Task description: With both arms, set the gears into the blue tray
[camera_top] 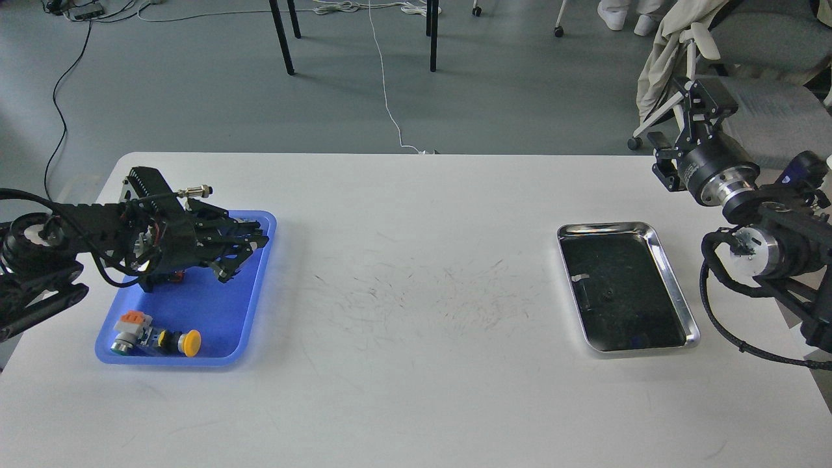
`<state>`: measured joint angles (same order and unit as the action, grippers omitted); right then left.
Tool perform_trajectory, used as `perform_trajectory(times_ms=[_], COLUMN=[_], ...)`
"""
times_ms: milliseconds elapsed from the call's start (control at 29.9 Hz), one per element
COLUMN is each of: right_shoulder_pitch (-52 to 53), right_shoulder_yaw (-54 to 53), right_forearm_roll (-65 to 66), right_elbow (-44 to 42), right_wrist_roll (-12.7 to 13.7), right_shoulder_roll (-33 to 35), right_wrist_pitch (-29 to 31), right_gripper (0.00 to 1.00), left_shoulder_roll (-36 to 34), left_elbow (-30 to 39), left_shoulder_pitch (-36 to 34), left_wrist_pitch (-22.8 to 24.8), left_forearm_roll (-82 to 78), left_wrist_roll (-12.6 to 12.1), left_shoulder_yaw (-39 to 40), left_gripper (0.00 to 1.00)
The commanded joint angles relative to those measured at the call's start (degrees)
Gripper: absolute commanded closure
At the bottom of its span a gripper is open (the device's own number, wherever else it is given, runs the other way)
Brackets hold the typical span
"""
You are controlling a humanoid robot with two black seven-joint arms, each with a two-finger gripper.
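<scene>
The blue tray (214, 312) lies at the table's left. My left gripper (257, 242) hovers over its far half, fingers pointing right; they are dark and close together, so I cannot tell their state or whether they hold anything. The steel tray (676, 286) at the right looks empty. My right gripper (699, 91) is raised beyond the table's far right corner, well above and behind the steel tray, seen from behind.
In the blue tray's near end lies a yellow-capped push-button (188, 342) beside a grey and orange switch block (127, 330). Chair and table legs, cables and a draped chair stand on the floor behind the table.
</scene>
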<state>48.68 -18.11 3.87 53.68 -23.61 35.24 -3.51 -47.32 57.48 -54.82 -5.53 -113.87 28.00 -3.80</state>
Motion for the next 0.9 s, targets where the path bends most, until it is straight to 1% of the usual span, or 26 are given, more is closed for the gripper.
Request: perform_trajectory(times_ms=[0,134,368,568,769,869], right_shoulder_pitch=[-0.08,-0.26,-0.26,-0.26,-0.34,-0.34], right_shoulder_yaw=[0.00,0.00,0.00,0.00,0.00,0.00], right_forearm_roll=[0.09,0.09,0.44,0.53,0.70,0.70], right_elbow=[-0.06,0.02,0.02,0.11,0.11,0.11], right_wrist_roll=[-0.03,-0.73,-0.73,-0.73,-0.73,-0.82], right_shoulder_roll=[0.00,0.00,0.00,0.09,0.36,0.36], right_wrist_pitch=[0.08,0.08,0.26,0.35,0.35,0.35], right_gripper=[0.02,0.02,0.02,0.02,0.02,0.02], left_shoulder_roll=[-1.98,-2.95,-2.78,-2.34,1.44,2.93], left_elbow=[-0.09,0.00,-0.53,-1.40,-5.79,-6.59], left_shoulder_pitch=[0.68,0.68,1.30,1.03,1.21,1.12], left_wrist_pitch=[-0.01,-0.36,-0.98,-0.98,-0.98,-0.98], left_forearm_roll=[-0.74,-3.81,-11.11,-11.13,-11.13,-11.13], left_wrist_roll=[0.00,0.00,0.00,0.00,0.00,0.00], left_shoulder_yaw=[-0.59,-1.99,-1.65,-1.65,-1.73,-1.73], left_gripper=[0.90,0.90,0.90,0.90,0.90,0.90])
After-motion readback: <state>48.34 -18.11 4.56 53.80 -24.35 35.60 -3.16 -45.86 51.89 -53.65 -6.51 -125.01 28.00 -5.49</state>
